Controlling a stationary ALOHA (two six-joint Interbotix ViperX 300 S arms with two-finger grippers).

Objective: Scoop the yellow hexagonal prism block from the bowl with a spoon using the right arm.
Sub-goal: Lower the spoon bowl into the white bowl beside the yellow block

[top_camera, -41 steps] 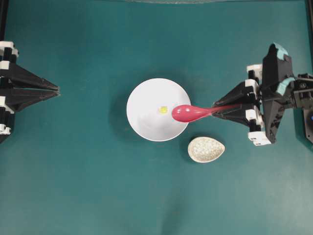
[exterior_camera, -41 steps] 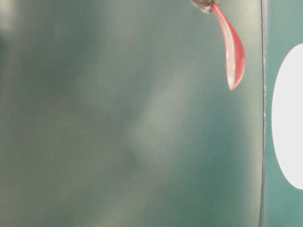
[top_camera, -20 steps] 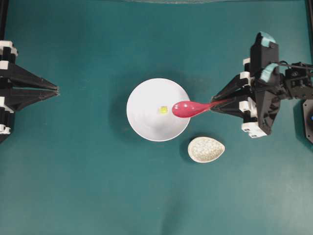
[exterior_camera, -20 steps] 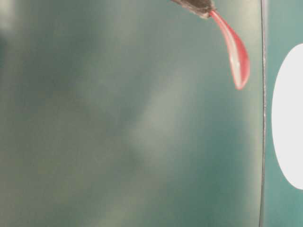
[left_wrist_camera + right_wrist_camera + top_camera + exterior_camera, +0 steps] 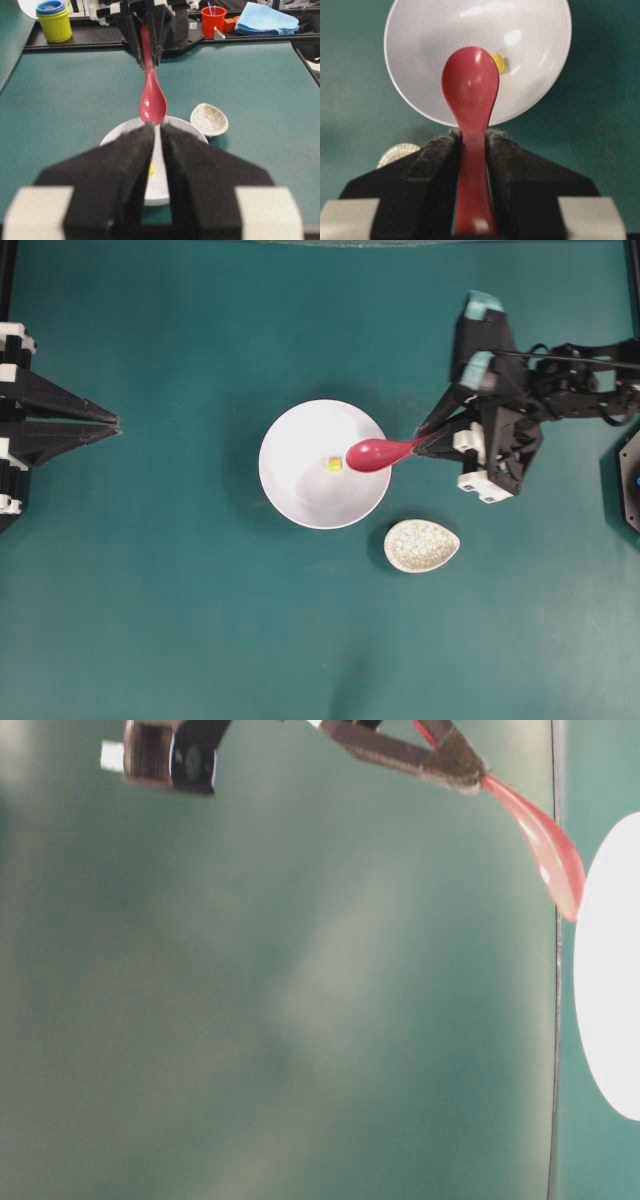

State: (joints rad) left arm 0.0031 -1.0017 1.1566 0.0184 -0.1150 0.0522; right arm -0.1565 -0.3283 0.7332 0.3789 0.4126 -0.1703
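Overhead view: my right pincer [image 5: 428, 440], clamped on the spoon [image 5: 378, 453] handle, risks nudging the yellow block [image 5: 334, 464] aside in the bowl [image 5: 290, 490].

Items showing — one white bowl [image 5: 300, 480], one yellow block [image 5: 334, 464], one pink-red spoon [image 5: 378, 453] lying between the right fingers [image 5: 437, 160], one speckled spoon rest [image 5: 421, 545] — two grippers, left gripper [image 5: 156, 137] and right gripper [image 5: 428, 435].

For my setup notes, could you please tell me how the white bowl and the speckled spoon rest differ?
The white bowl is round, plain and much wider; the speckled spoon rest is small, teardrop-shaped and crackle-patterned beige. The bowl holds the yellow hexagonal prism block and has the red spoon reaching over its rim; the spoon rest holds nothing. Both sit upright, apart, on the green table.
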